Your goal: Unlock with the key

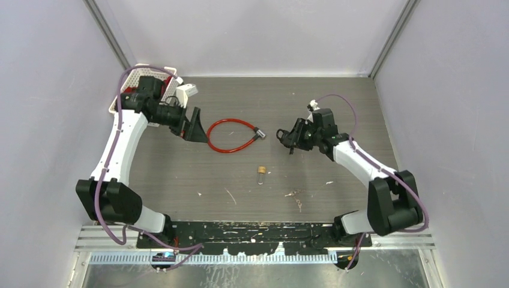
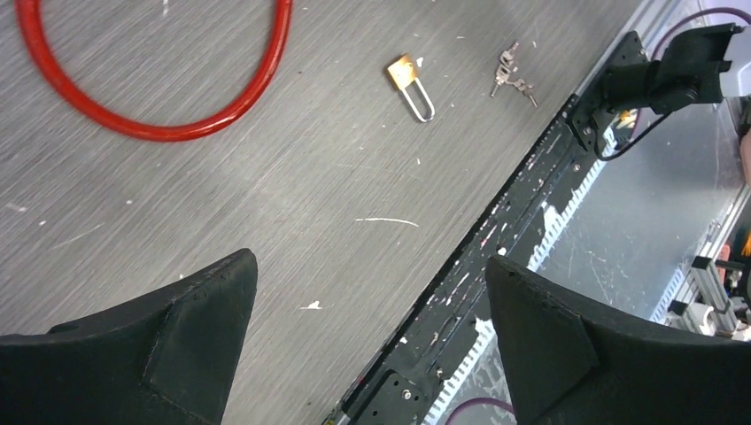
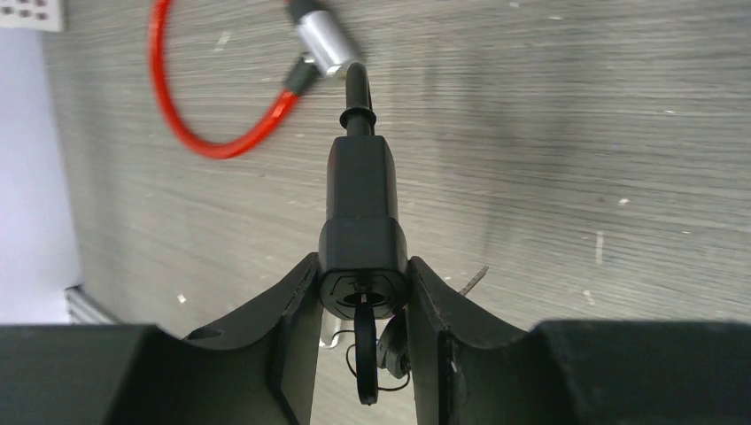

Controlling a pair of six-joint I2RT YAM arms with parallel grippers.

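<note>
The right gripper (image 3: 361,279) is clamped on the black lock (image 3: 359,190). Its jaws press both sides of the lock's rear end, and the key (image 3: 365,354) sits in the keyhole, hanging between them. The lock lies just right of the red cable (image 2: 168,135), with its shackle aimed at the cable's silver end (image 3: 323,40). Whether shackle and end touch is hard to tell, though the top view suggests a gap. The left gripper (image 2: 372,266) hovers at the cable's left side, jaws wide open and empty.

The lock looks stiff, light and smooth, so it may twist in the grip when the key turns; holding it across the flat sides near the keyhole seems right. The key is thin and best pinched by its bow. The cable is springy and likely to drag along, so it is best pinned near the silver end.

A brass padlock (image 2: 403,71) and loose keys (image 2: 512,75) lie on the desk (image 1: 336,108), nearer the bases than the cable.
</note>
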